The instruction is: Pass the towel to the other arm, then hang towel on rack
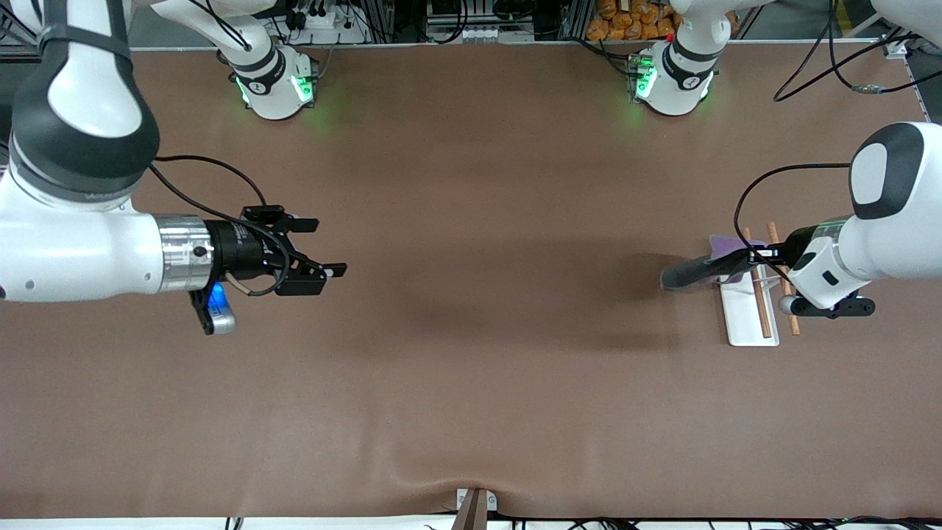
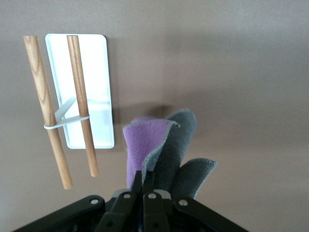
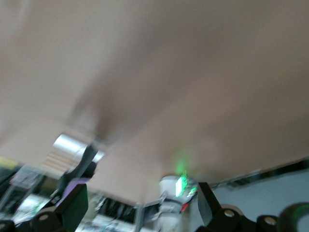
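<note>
My left gripper [image 1: 751,258] is shut on the towel [image 1: 690,271] and holds it in the air at the left arm's end of the table. The towel hangs folded, purple on one face and dark grey on the other [image 2: 161,145]. It is beside the rack, on the side toward the right arm's end, and apart from the rods. The rack has a white base plate [image 1: 745,316] and two brown rods [image 1: 762,302] joined by a wire. In the left wrist view the base plate [image 2: 99,67] and the rods [image 2: 46,104] show beside my left gripper [image 2: 148,181]. My right gripper [image 1: 331,248] is open and empty over the right arm's end, moving.
The brown table mat [image 1: 478,353] stretches between the two arms. Both arm bases stand at the table's edge farthest from the front camera, the left arm's base [image 1: 673,77] and the right arm's base [image 1: 276,85]. Cables lie near the left arm's base.
</note>
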`<action>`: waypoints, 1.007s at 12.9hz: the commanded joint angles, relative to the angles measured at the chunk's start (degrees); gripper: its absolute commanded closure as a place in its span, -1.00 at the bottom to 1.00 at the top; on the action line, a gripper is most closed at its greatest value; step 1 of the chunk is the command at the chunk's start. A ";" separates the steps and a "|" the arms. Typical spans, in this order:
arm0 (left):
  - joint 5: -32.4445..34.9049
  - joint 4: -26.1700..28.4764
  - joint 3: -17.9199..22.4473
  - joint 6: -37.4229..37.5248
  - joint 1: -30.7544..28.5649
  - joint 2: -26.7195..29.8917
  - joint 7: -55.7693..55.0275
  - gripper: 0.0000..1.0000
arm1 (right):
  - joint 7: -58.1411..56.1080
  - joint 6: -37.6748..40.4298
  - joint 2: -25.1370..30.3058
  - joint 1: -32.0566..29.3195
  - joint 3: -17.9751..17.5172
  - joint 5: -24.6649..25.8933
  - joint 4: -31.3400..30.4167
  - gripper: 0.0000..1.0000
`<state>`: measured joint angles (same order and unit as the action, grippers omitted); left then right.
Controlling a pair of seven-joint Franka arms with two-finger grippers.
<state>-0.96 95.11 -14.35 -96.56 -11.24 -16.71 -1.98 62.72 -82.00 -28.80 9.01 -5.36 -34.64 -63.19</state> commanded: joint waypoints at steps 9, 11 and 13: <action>0.35 6.58 -0.68 -6.54 -9.31 2.12 11.20 1.00 | -40.74 10.37 8.67 -0.57 0.18 32.88 -7.11 -1.00; -0.01 6.40 -0.76 -6.62 -11.25 1.59 14.19 1.00 | -44.33 8.62 10.42 -1.79 0.18 32.97 -10.09 -1.00; -0.18 6.31 -0.76 -7.06 -13.27 0.89 17.87 1.00 | -47.32 4.59 14.18 -3.46 0.18 33.06 -15.96 -1.00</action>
<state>-0.95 100.85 -14.40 -102.35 -22.33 -15.62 12.65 18.84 -73.49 -20.90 7.74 -4.55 -2.56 -70.65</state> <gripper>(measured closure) 0.982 0.000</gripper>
